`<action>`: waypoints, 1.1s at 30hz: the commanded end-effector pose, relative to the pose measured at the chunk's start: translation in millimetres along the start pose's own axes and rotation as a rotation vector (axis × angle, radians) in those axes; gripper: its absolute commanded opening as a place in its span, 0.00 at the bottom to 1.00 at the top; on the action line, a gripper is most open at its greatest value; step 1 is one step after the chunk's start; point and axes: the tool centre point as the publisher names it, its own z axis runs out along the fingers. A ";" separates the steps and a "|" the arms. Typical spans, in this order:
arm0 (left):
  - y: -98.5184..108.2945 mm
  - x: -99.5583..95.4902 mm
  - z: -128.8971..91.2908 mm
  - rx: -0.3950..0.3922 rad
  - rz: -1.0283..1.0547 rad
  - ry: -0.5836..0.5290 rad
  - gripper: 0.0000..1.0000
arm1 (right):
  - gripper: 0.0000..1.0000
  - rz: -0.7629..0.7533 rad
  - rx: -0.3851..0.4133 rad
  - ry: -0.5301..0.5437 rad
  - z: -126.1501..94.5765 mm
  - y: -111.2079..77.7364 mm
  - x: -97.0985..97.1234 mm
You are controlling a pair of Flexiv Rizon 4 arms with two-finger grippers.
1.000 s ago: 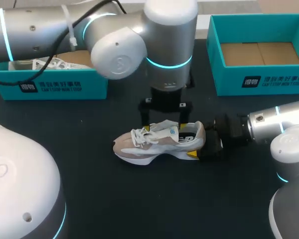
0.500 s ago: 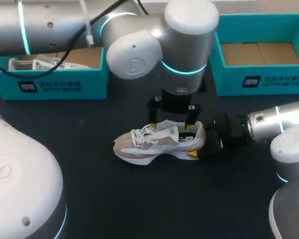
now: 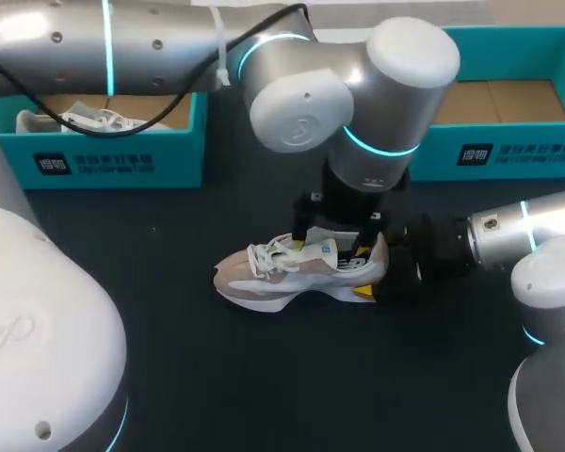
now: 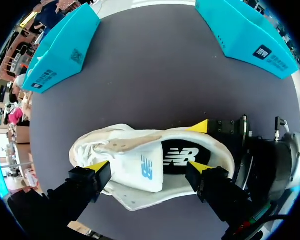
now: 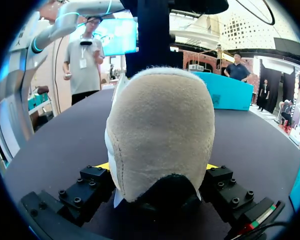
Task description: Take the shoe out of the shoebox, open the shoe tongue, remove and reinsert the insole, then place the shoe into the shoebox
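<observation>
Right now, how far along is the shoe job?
Done: shoe out, on the table. In hand: right gripper clamps the heel, left gripper open, straddling the tongue. Left: insole out and back, then boxing.

Two shoes – two shoeboxes – two grippers

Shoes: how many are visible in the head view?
2: one shoe on the table, a second shoe inside the left shoebox; the left arm may hide more.
</observation>
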 end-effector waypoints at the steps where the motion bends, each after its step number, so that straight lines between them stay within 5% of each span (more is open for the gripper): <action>1: -5.1 1.5 8.3 -0.013 -0.015 -0.044 1.00 | 0.00 0.001 0.003 -0.001 5.6 -1.6 0.0; 29: 2.5 -39.1 15.2 -0.053 -0.051 -0.205 1.00 | 0.00 0.001 0.003 -0.001 5.6 -1.6 0.0; 33: 9.2 -45.0 9.0 -0.080 -0.033 -0.188 0.88 | 0.00 0.001 0.003 -0.001 5.6 -1.6 0.0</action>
